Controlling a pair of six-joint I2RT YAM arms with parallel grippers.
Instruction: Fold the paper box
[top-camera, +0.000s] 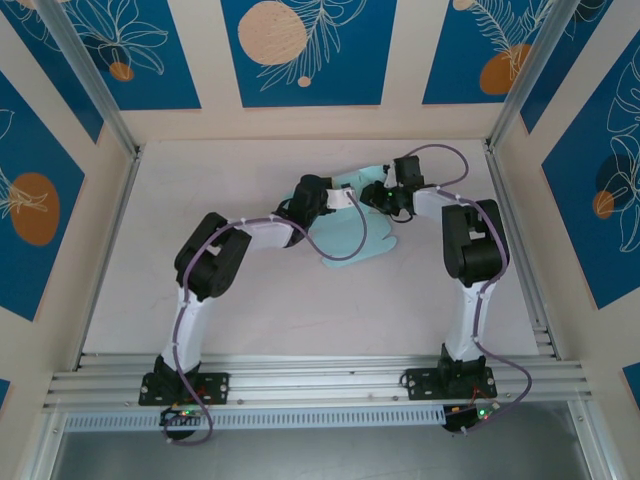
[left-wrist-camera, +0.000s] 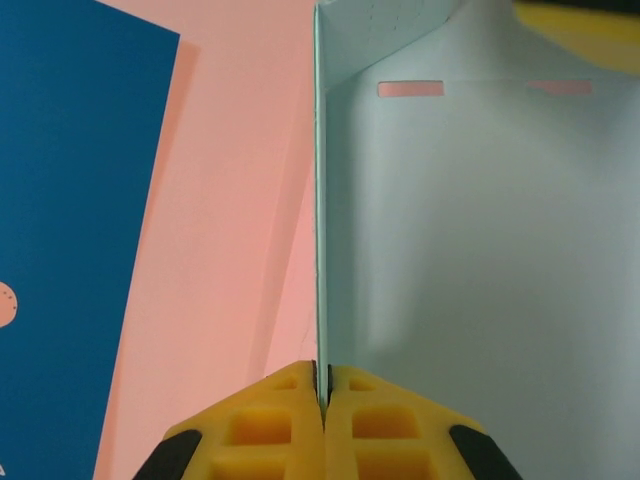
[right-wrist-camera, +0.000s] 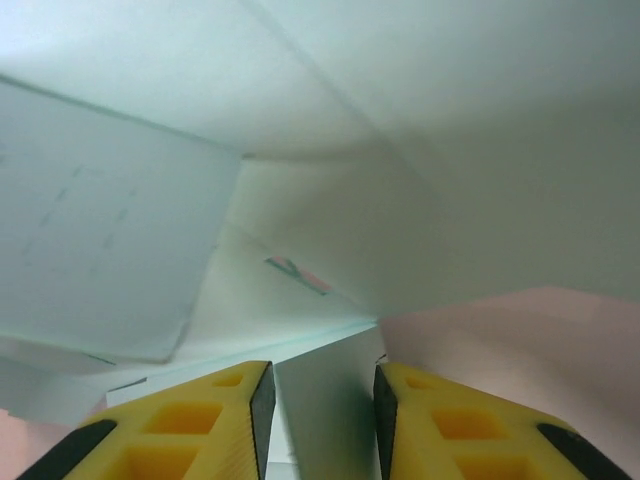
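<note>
Both your hands work at the paper box, lying mid-counter.
Your left hand is pinched tight on the box's upright edge. Your right hand stands apart around a flap, perhaps not touching it. Beyond, slits show.

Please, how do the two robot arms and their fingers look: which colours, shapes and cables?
The left arm and the right arm have white links and black joint housings, and a mauve cable runs along each. The fingers are yellow blocks with rectangular recesses and black outer corners.
</note>
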